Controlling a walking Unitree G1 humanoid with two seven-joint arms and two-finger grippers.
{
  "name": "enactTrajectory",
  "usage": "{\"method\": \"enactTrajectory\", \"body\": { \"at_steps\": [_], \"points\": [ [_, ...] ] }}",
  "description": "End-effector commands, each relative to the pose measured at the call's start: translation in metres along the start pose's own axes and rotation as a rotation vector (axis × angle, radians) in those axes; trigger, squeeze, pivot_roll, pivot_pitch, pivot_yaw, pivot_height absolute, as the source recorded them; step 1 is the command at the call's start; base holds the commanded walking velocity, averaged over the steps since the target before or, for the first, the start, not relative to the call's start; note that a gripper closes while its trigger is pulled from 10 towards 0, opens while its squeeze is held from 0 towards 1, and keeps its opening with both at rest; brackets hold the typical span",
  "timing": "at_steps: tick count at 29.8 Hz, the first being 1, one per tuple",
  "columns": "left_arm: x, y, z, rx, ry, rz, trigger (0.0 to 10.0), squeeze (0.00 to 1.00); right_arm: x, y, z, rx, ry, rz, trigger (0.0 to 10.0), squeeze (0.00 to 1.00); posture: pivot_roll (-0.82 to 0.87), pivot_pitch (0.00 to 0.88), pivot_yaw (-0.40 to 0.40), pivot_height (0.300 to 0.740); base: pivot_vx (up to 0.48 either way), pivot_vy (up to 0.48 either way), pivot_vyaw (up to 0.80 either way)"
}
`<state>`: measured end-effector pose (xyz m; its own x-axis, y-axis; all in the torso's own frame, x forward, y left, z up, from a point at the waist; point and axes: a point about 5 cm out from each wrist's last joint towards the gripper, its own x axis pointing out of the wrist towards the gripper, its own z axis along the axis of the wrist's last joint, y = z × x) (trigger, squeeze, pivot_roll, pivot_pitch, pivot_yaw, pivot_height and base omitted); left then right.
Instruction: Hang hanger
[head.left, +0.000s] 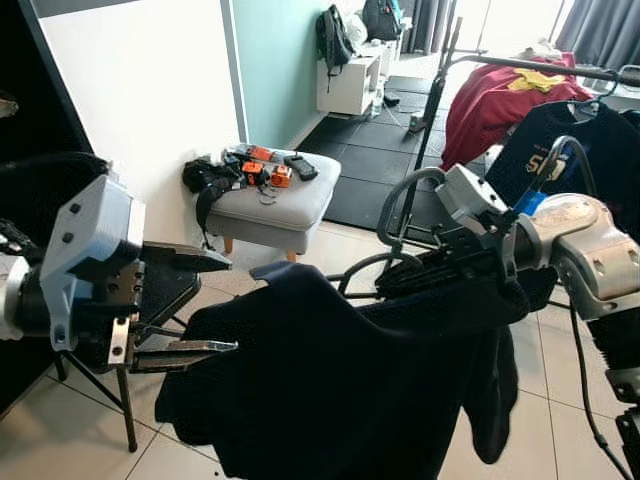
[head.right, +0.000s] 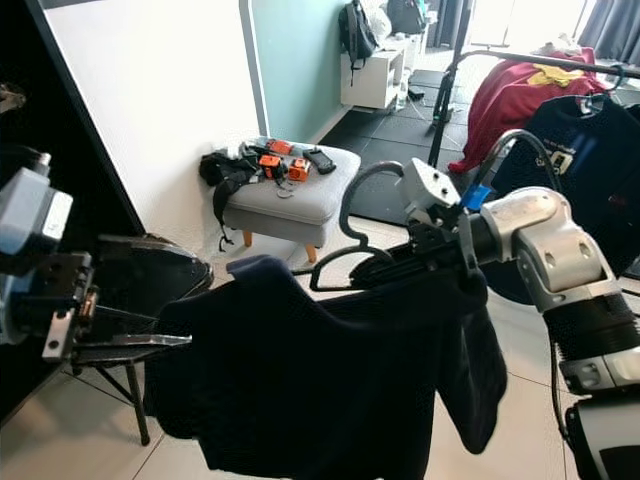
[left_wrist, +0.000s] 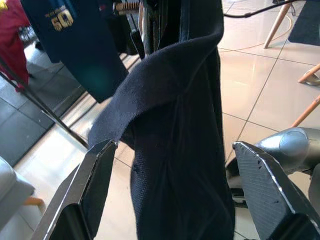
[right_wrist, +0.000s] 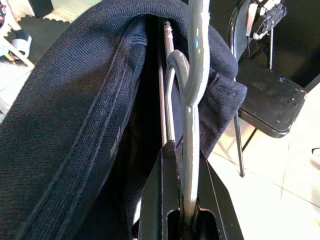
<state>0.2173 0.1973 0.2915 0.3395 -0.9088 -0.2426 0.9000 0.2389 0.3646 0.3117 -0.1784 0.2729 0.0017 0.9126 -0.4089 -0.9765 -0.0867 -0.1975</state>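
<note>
A: Entry, right side. Where is the hanger?

B: The grey metal hanger (head.right: 365, 215) is in the right hand (right_wrist: 181, 165), fingers pinched tight on its wire just below the hook, as the right wrist view shows. The hook curves up and toward the robot's left. A dark navy garment (head.left: 340, 390) is draped over the hanger and hangs in front of the robot, above the tiled floor (head.left: 330, 250).

A: Left side?

B: The left hand (head.left: 190, 305) is spread wide, one finger above the other, level with the garment's left shoulder. The lower finger (head.left: 185, 352) meets the fabric edge in the left eye view; I cannot tell whether it truly touches. In the left wrist view the cloth hangs between the two parted fingers, apart from both.

A: Surroundings?

B: A black folding chair (head.right: 150, 275) stands just behind the left hand, by the white wall (head.left: 150, 90). Farther back, a grey padded stool (head.left: 280, 195) carries black straps and small orange-and-black items. To the right, a clothes rack (head.left: 440, 70) holds a dark red garment (head.left: 495, 100) and a navy shirt with yellow print (head.left: 590, 135), both well apart from the held hanger. A white shelf unit (head.left: 350, 85) with a black backpack (head.left: 333, 35) sits by the far teal wall.
</note>
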Motion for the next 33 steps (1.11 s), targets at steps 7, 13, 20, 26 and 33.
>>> {"method": "enactTrajectory", "body": {
  "at_steps": [7, 13, 20, 26, 33],
  "points": [
    [0.005, 0.006, -0.015, -0.054, 0.062, 0.07, 10.0, 0.0, 0.001, -0.003, 0.013, -0.06, -0.017, 0.012, 10.0, 0.0, -0.07, 0.0, -0.016, 0.74, 0.0, 0.0, 0.0],
    [0.013, 0.012, -0.036, -0.121, 0.092, 0.169, 10.0, 0.0, 0.0, 0.001, 0.016, -0.064, -0.036, 0.042, 10.0, 0.0, -0.07, 0.0, -0.024, 0.74, 0.0, 0.0, 0.0],
    [0.02, 0.009, -0.043, -0.148, 0.109, 0.169, 9.7, 0.0, 0.0, 0.002, 0.018, -0.066, -0.054, 0.048, 10.0, 0.0, -0.07, 0.0, -0.025, 0.74, 0.0, 0.0, 0.0],
    [0.031, 0.002, -0.048, -0.183, 0.101, 0.137, 0.0, 0.0, 0.001, 0.003, 0.02, -0.069, -0.072, 0.052, 10.0, 0.0, -0.07, 0.0, -0.025, 0.74, 0.0, 0.0, 0.0],
    [0.033, 0.002, -0.048, -0.188, 0.095, 0.141, 0.0, 0.0, 0.0, 0.003, 0.021, -0.068, -0.078, 0.054, 10.0, 0.0, -0.07, 0.0, -0.026, 0.74, 0.0, 0.0, 0.0]
  ]
}}
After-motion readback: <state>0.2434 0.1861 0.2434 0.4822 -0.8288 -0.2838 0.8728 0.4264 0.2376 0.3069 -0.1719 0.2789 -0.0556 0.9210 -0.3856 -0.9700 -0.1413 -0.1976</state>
